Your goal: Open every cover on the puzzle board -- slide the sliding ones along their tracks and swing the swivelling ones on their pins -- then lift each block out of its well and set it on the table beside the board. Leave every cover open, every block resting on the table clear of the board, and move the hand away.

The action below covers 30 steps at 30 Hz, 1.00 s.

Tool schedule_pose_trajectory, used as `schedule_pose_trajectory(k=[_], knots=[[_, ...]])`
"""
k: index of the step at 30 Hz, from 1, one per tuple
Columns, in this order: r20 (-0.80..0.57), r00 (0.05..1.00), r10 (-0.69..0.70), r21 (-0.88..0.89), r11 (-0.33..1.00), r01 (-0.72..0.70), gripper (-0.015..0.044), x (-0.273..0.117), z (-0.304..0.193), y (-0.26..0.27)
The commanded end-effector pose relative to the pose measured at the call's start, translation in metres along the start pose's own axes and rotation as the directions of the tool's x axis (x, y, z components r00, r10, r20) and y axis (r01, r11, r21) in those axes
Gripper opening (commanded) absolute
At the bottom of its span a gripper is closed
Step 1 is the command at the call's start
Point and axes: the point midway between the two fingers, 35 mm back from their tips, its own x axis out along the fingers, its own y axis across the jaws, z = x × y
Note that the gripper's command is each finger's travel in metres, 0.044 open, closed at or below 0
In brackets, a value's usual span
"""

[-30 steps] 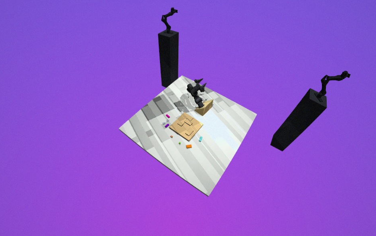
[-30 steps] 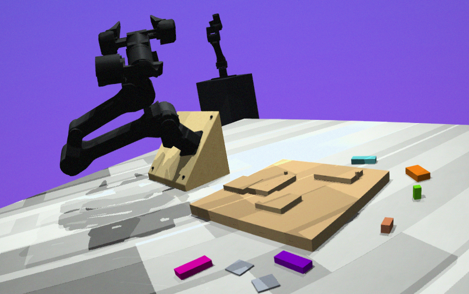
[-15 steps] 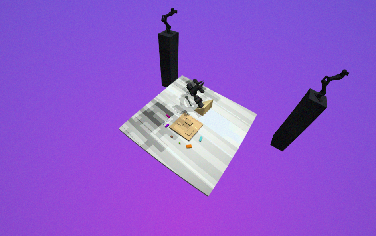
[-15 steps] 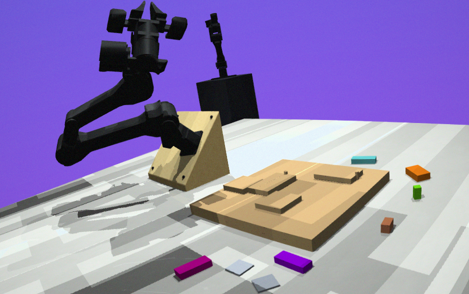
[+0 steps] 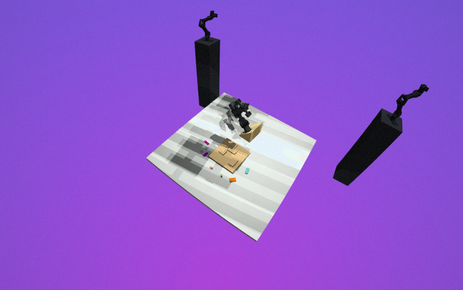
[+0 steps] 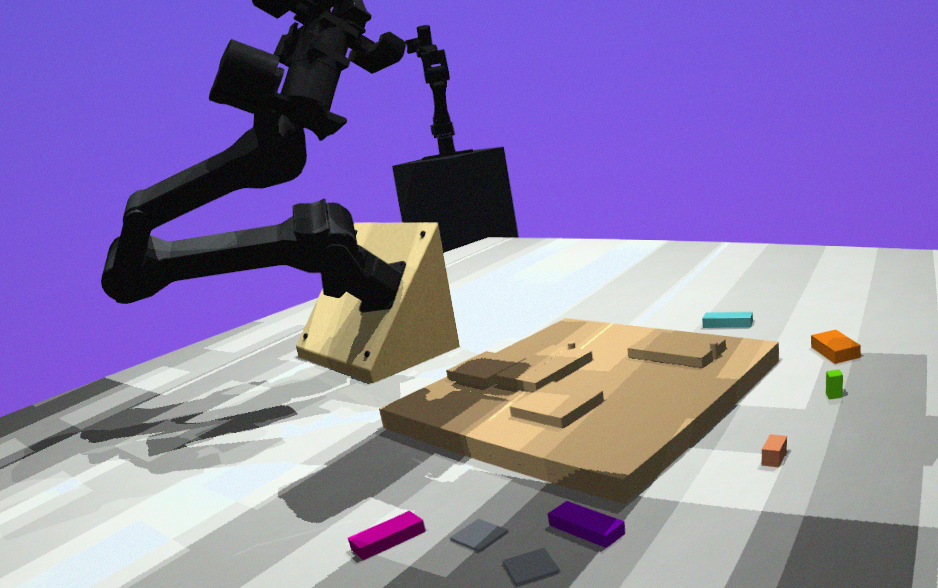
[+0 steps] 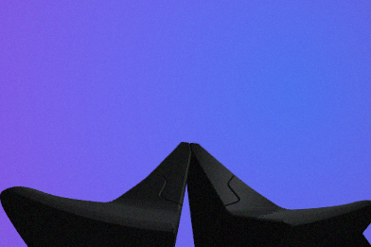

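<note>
The tan puzzle board [image 5: 218, 156] [image 6: 648, 416] lies flat. Raised covers stand on it, among them one by the far edge [image 6: 666, 349] and one near the middle [image 6: 559, 409]; the wells cannot be made out. Around it on the table, clear of it, lie a magenta block [image 5: 206, 142] [image 6: 386, 535], a purple block [image 5: 205, 154] [image 6: 584, 524], a salmon block [image 5: 211, 167] [image 6: 774, 450], a green block [image 5: 221, 175] [image 6: 833, 384], an orange block [image 5: 232, 179] [image 6: 835, 346] and a teal block [image 5: 247, 170] [image 6: 727, 319]. My gripper [image 7: 187, 150] is shut and empty, raised high away from the board.
A wooden wedge [image 5: 256, 132] [image 6: 421, 321] carries the arm's base behind the board. Two thin grey plates [image 6: 478, 534] [image 6: 530, 566] lie near the magenta and purple blocks. Two dark pillars [image 5: 209, 72] [image 5: 368, 147] with other arms stand beyond the table.
</note>
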Motion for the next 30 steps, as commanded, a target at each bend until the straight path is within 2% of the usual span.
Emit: schedule_pose_trajectory(k=[1,15,30], knots=[[-0.078,0.996,0.032,0.104,0.994,-0.024,0.0000,0.002,-0.019,0.005],[-0.341,0.922,0.182,0.440,0.898,-0.014,0.0000,-0.004,-0.085,0.031],[-0.558,0.734,0.387,0.689,0.709,0.150,0.0000,-0.032,-0.147,0.068]])
